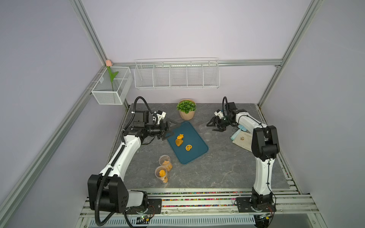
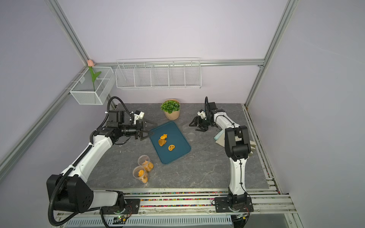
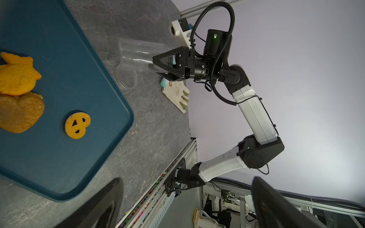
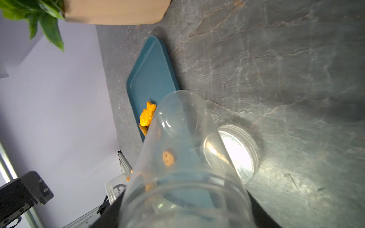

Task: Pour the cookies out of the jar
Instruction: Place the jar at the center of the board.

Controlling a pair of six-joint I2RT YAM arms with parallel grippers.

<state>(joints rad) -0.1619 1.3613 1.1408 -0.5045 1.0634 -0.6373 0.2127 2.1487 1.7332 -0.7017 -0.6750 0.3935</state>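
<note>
1. From where I stand, no word, number, brand or sign can be read anywhere in this cell.
2. A small pale tag [image 1: 101,79] sits on the rim of the white wire-mesh box [image 1: 110,94] in the back left corner. Anything on it is too small to read.
3. The cream cloth mitt [image 1: 242,143] beside the right arm carries a small dark print, too blurred to read.

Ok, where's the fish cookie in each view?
In both top views: fish cookie near picture centre, on the teal tray.
Left wrist: at the frame edge, overlapping a darker cookie.
Right wrist: peeking out beside the clear jar.
Shared landmark: the teal tray.
</note>
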